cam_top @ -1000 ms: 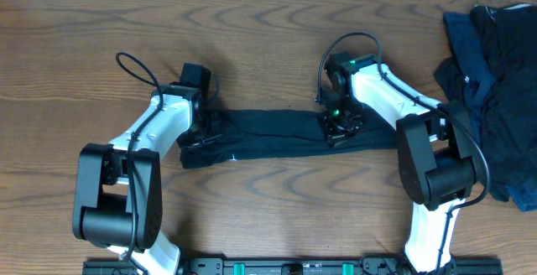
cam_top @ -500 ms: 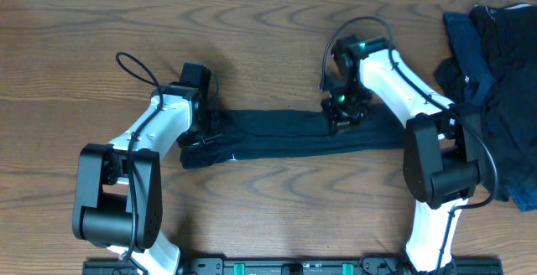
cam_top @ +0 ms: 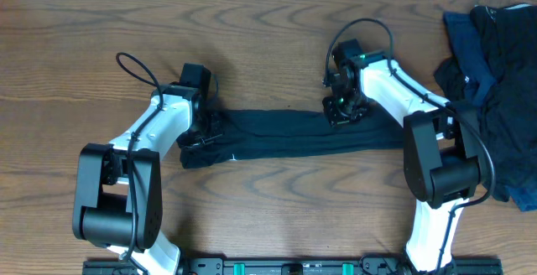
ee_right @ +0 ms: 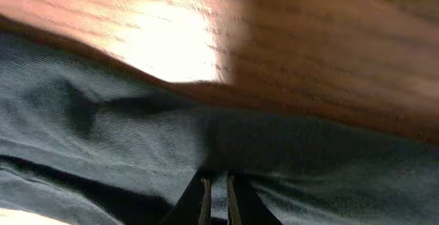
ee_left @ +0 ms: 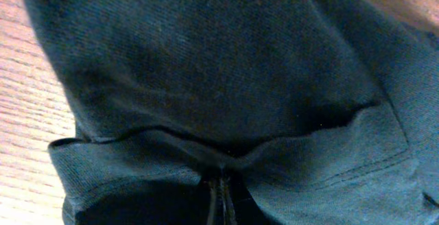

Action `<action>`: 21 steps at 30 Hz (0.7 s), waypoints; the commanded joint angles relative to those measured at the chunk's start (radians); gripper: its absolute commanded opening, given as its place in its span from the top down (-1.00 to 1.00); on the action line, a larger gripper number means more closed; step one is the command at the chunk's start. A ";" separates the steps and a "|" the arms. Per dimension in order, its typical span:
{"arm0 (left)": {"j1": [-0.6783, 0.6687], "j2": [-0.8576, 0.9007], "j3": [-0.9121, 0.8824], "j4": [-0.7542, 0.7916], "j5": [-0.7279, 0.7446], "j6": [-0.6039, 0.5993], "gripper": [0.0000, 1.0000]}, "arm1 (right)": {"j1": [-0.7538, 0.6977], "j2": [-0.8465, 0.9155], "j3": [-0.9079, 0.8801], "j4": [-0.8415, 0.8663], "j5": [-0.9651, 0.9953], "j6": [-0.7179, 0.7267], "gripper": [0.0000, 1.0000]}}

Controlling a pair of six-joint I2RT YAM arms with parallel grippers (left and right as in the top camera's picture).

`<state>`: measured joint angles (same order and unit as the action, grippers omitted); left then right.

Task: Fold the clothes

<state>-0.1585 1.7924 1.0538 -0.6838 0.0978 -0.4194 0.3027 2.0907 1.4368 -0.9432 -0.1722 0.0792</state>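
Observation:
A dark navy garment (cam_top: 277, 134) from the clothes lies as a long folded strip across the middle of the table. My left gripper (cam_top: 201, 132) is at its left end. In the left wrist view the left gripper (ee_left: 221, 197) is pressed shut, with a fold of the fabric (ee_left: 206, 60) bunched at its tips. My right gripper (cam_top: 340, 114) is over the strip's far edge, right of centre. In the right wrist view the right gripper (ee_right: 217, 197) shows only a narrow slit between the jaws, filled by a band of the cloth (ee_right: 103, 136).
A loose pile of more dark navy and black clothes (cam_top: 495, 74) lies at the right edge of the table, beside the right arm's base. Bare wooden tabletop (cam_top: 268, 40) lies behind the strip and more in front of it.
The right gripper has moved a little toward the far edge of the strip and its jaws have eased slightly apart. The left gripper and the garment's left end have not moved.

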 commanded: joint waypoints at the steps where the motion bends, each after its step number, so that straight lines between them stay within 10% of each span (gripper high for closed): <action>1: 0.003 0.005 -0.003 -0.006 -0.012 -0.001 0.88 | -0.010 0.004 -0.021 -0.003 -0.001 0.021 0.81; 21: 0.003 0.005 -0.003 -0.006 -0.012 -0.001 0.88 | -0.008 0.004 -0.033 -0.258 -0.057 0.025 0.88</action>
<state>-0.1585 1.7924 1.0538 -0.6838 0.0978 -0.4194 0.3027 2.0903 1.4197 -1.1969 -0.2173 0.0948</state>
